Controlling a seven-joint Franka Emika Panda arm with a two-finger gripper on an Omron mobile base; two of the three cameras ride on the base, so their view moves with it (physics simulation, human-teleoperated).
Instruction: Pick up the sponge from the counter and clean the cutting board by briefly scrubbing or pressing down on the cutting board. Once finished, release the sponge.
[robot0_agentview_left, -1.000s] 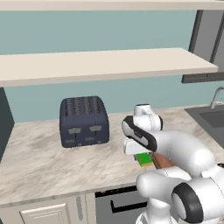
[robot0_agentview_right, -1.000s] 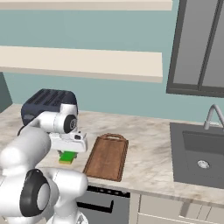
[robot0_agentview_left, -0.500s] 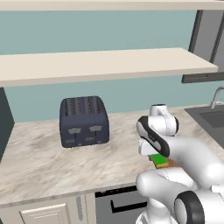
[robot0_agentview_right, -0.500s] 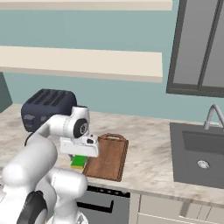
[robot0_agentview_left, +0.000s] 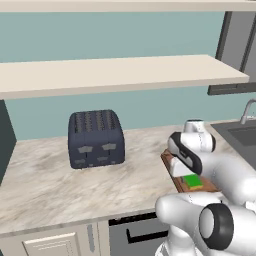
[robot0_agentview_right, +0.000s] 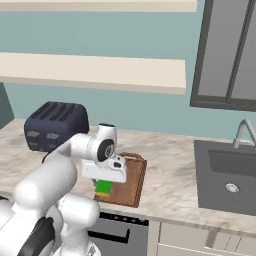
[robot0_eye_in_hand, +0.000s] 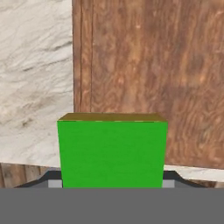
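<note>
Sponge, bright green block with thin yellow underside layer.

The sponge is a small bright green rectangular block with a thin yellow layer along one face. It is clamped between the gripper's fingers and sits over the near part of the cutting board, green against the wood in both base views. The cutting board is a reddish-brown rectangular wooden slab with a raised rim and clear grain, lying flat on the tabletop, a wide light beige marbled stone surface, with its near short end close to the front edge.
</note>
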